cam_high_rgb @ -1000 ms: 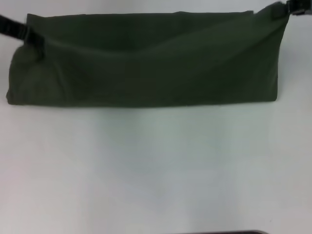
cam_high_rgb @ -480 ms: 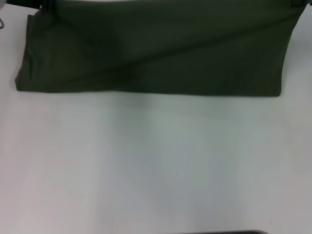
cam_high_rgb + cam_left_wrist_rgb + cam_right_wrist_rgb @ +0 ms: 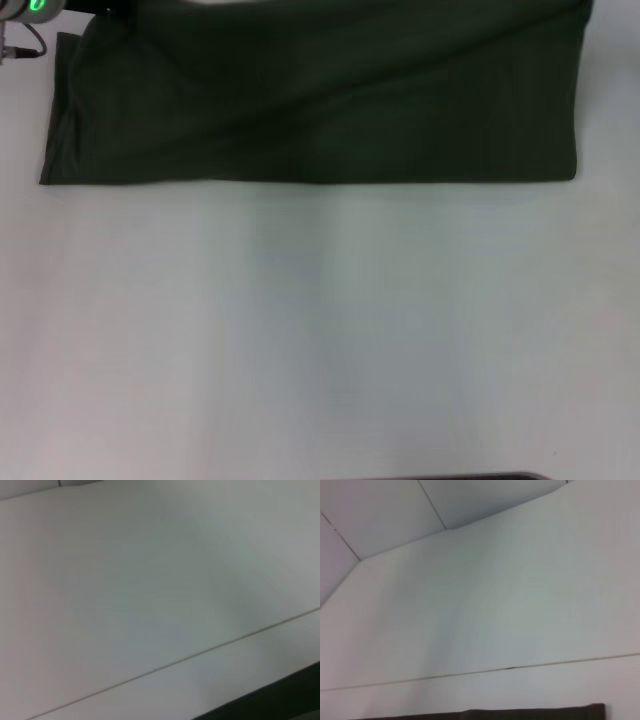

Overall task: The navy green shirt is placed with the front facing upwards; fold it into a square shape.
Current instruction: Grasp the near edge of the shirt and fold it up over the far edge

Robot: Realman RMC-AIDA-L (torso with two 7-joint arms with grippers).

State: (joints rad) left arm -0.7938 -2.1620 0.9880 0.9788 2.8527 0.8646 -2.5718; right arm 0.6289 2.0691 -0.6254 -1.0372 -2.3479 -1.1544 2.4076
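The navy green shirt point(image 3: 320, 100) is lying as a wide folded band across the far part of the white surface point(image 3: 320, 340), its near edge running straight. Part of the left gripper point(image 3: 30, 12), showing a green light, is sitting just beyond the shirt's far left corner; its jaws are closed. The right wrist view is catching a dark strip of shirt edge point(image 3: 520, 714).

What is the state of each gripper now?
Left gripper: at the dark olive-green cotton shirt's far left corner; closed.
Right gripper: not in view.
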